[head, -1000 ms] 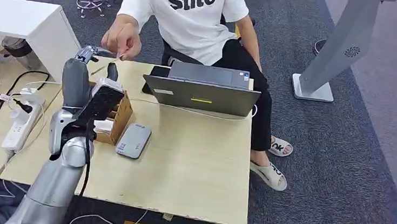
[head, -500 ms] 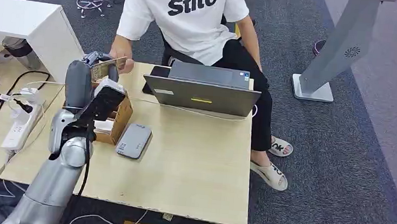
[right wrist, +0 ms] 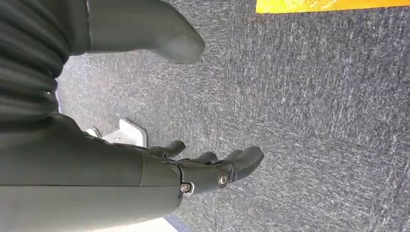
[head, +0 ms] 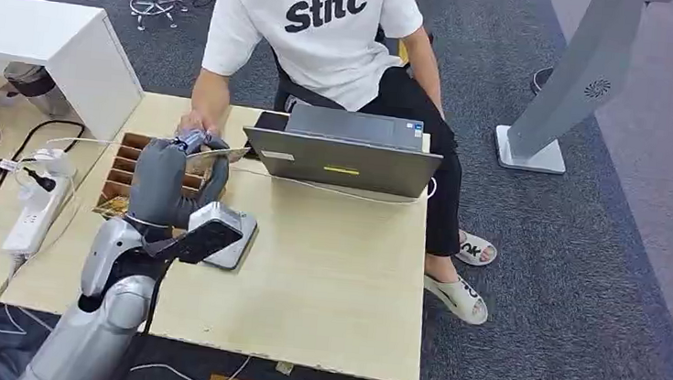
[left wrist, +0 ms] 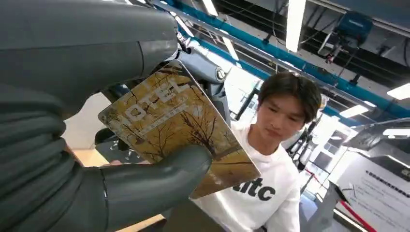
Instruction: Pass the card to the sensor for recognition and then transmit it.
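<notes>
The left hand (head: 168, 180) pinches a golden tree-printed card (left wrist: 180, 126) between thumb and fingers, the person's hand (head: 197, 126) touching just beyond its fingertips, while the right hand (right wrist: 193, 164) hangs empty, fingers apart, above grey carpet (right wrist: 309, 121).

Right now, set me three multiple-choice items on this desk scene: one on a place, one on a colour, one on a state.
1. Where is the card reader?
A. on the desk beside the wooden organiser
B. on the laptop
C. on the floor

2. The card is mainly:
A. blue
B. golden yellow
C. white

3. The left hand is:
A. open
B. holding the card
C. resting on the laptop

Answers: 1 A, it lies flat on the desk next to the organiser; 2 B, the wrist view shows its yellow print; 3 B, thumb and fingers pinch the card.
</notes>
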